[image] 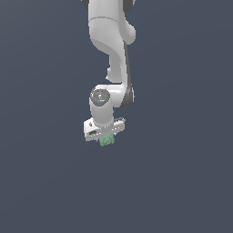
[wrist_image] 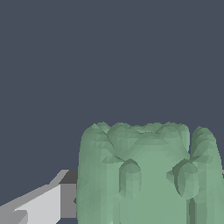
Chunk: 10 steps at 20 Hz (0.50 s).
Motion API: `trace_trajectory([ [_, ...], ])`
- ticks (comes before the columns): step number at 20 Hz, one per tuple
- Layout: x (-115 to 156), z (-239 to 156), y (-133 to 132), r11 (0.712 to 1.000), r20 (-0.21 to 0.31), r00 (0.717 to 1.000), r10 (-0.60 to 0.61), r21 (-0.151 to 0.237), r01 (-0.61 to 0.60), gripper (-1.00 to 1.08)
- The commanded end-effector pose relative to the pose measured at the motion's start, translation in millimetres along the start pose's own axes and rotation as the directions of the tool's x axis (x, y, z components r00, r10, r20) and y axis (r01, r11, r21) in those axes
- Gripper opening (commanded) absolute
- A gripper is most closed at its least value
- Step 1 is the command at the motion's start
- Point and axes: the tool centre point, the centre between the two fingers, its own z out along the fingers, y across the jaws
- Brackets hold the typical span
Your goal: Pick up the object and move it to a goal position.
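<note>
gripper [image: 105, 135] hangs straight down with the green block [image: 107, 140] tucked right beneath its body between the fingers, apparently clamped, one finger [wrist_image: 37, 206] pressed against the block's side.

The arm [image: 111, 50] is rendered in smooth glossy white, built of rounded segments with dark seams at the joints. A grey circular cap [image: 99, 96] is set into the wrist. A flat white gripper [image: 105, 135] body is seen, with a dark-backed finger [wrist_image: 48, 203].
</note>
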Motion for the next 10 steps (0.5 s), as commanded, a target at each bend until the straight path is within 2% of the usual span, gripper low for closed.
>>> trace_trajectory([
  [1,-8.0,-1.2,30.8,1.000,0.000,1.000,-0.001,0.000,0.001,-1.00],
  [6,-19.0,-3.0,79.5,1.000,0.000,1.000,-0.001,0.000,0.001,-1.00],
  [10,-24.0,-3.7,105.2,1.000,0.000,1.000,-0.001,0.000,0.001,-1.00],
])
